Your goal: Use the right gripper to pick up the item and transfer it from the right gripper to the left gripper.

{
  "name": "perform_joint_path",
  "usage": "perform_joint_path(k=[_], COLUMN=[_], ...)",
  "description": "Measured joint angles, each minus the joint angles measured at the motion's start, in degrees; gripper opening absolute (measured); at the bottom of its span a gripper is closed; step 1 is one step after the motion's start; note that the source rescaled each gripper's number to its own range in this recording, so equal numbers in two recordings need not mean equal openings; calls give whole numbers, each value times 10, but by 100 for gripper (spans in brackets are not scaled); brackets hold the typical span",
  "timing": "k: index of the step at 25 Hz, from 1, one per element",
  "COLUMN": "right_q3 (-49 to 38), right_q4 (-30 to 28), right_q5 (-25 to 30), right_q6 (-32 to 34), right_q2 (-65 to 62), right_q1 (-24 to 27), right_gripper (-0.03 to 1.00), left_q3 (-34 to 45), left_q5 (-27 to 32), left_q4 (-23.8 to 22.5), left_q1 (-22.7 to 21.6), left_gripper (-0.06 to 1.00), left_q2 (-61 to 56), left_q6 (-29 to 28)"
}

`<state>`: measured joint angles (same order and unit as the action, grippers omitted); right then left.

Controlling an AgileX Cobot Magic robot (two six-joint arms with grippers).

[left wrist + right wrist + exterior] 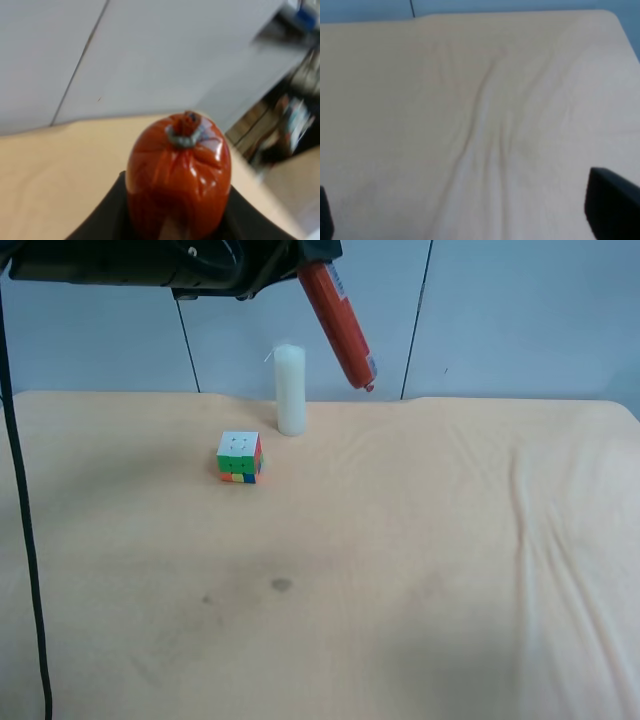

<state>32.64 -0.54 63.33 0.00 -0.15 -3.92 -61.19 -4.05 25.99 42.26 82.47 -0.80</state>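
Observation:
The item (338, 322), a slim red sausage-shaped stick with a crimped end, hangs slanted high above the back of the table. The left gripper (303, 257), on the all-black arm at the top of the exterior high view, is shut on the item's upper end. In the left wrist view the item (179, 170) points end-on at the camera between the black fingers (105, 215). The right gripper (470, 220) is open and empty over bare cloth. Only its fingertips (610, 205) show, at the picture's edges. The right arm is out of the exterior high view.
A multicoloured puzzle cube (239, 457) sits on the beige tablecloth (400, 560) at the back left. A white pillar candle (290, 390) stands behind it, below the hanging item. A thin black cable (25, 540) hangs down the view's left side. A grey-blue wall is behind.

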Motion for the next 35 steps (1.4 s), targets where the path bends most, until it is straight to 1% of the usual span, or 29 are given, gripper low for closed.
perform_joint_path(k=[3, 4, 9, 13, 16, 19, 22, 24, 26, 30, 35], right_q3=[0, 0, 0, 0, 0, 0, 0, 0, 0, 0, 0], right_q4=[0, 0, 0, 0, 0, 0, 0, 0, 0, 0, 0], right_q5=[0, 0, 0, 0, 0, 0, 0, 0, 0, 0, 0], right_q6=[0, 0, 0, 0, 0, 0, 0, 0, 0, 0, 0], right_q2=[0, 0, 0, 0, 0, 0, 0, 0, 0, 0, 0], right_q1=[0, 0, 0, 0, 0, 0, 0, 0, 0, 0, 0], right_gripper=[98, 98, 98, 98, 98, 98, 98, 98, 98, 98, 98], left_q3=[0, 0, 0, 0, 0, 0, 0, 0, 0, 0, 0], left_q5=[60, 90, 209, 279, 317, 344, 367, 372, 372, 376, 383], left_q4=[-40, -54, -99, -153, -193, -217, -226, -228, -240, -269, -278], left_q1=[-19, -30, -89, -149, -182, -219, -253, -271, -286, -298, -298], left_gripper=[0, 0, 0, 0, 0, 0, 0, 0, 0, 0, 0], left_q2=[0, 0, 2, 14, 24, 32, 46, 63, 82, 130, 181], left_q6=[39, 46, 56, 56, 56, 56, 57, 58, 58, 58, 58])
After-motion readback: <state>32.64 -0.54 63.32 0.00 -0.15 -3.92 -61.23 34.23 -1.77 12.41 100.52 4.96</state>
